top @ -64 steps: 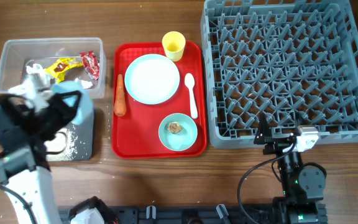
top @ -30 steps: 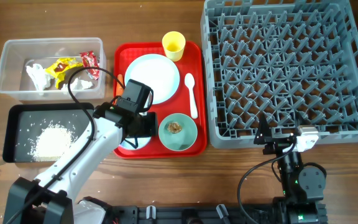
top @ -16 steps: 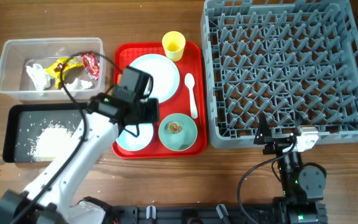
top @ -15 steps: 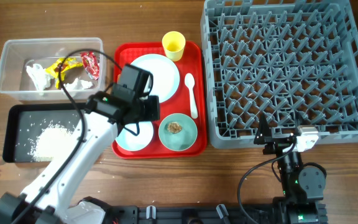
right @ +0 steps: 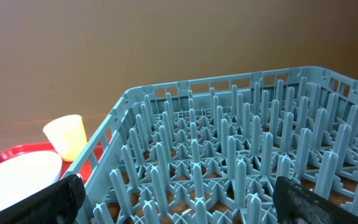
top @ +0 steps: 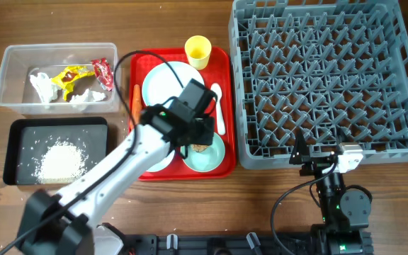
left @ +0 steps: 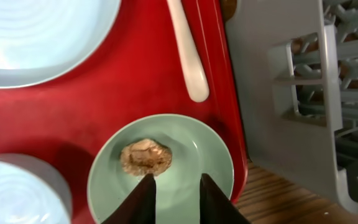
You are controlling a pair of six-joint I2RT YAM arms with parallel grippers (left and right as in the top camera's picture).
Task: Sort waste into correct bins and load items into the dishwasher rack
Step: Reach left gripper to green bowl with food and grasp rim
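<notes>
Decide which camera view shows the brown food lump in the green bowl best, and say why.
The left wrist view: the lump sits close and unblocked in the bowl. Overhead it is only a tiny speck beside the arm. The right wrist view misses it.

Our left arm [top: 112, 170], to the left of the dishwasher rack [top: 328, 78], has smooth white tubular links joined by black housings, a boxy black wrist block and a thin black cable looping off it. Its jaws are slim dark blades with brownish edges. Our right arm [top: 333, 185], just below the rack's near edge, is black, with a small white block, a green light and a curving black cable.
</notes>
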